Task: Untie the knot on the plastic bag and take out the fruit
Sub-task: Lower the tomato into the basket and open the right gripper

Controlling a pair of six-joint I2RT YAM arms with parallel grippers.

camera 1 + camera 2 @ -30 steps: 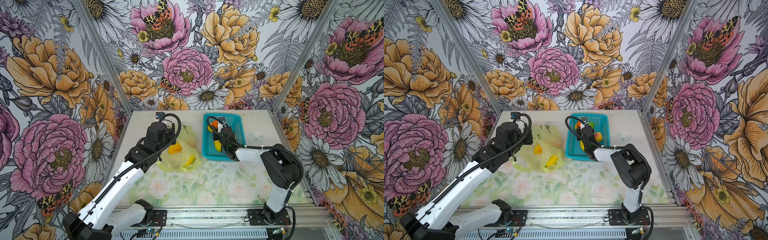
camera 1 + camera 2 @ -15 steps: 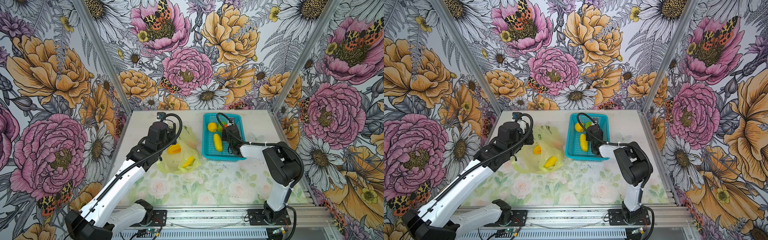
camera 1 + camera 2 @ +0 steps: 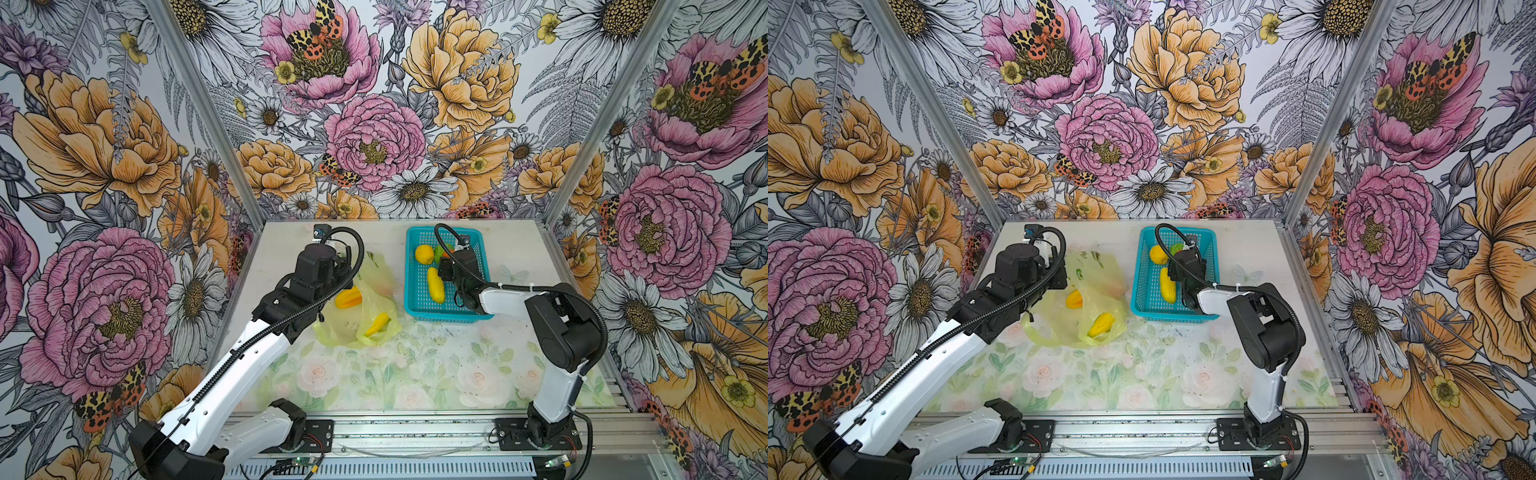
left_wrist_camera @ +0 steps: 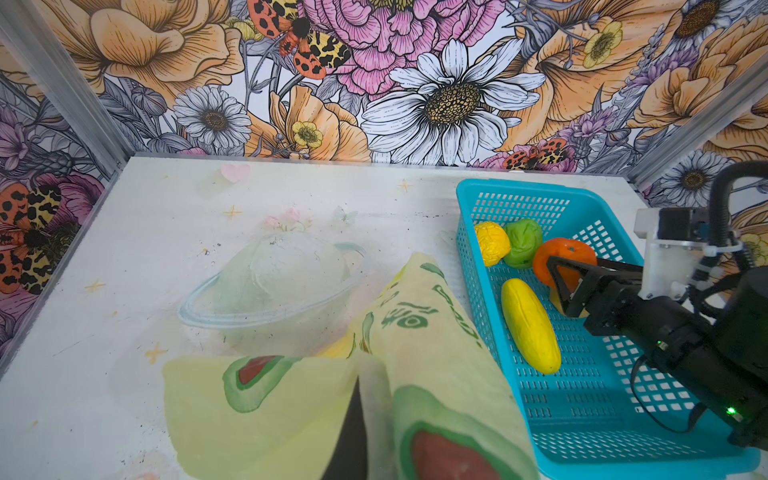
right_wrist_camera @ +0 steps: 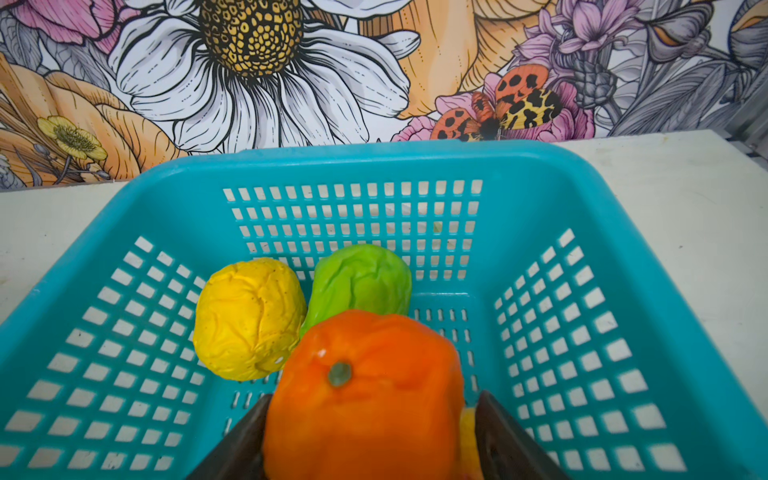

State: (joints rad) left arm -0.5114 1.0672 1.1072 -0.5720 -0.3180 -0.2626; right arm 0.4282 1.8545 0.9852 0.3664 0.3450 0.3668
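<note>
Shifted across turquoise basket (image 5: pixel 374 158) since a moment ago, right gripper (image 5: pixel 374 397) spread wide around orange (image 4: pixel 565 253); fruit-unloading step, left gripper (image 4: pixel 355 399) clamped on plastic bag (image 3: pixel 376 274); next, shifting fruit in the basket

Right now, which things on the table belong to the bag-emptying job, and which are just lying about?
Job: plastic bag; yellow-orange fruit and yellow fruit inside it; long yellow fruit, round yellow fruit, green fruit and orange fruit in the turquoise basket.
Lying about: nothing loose, only the printed table mat.
</note>
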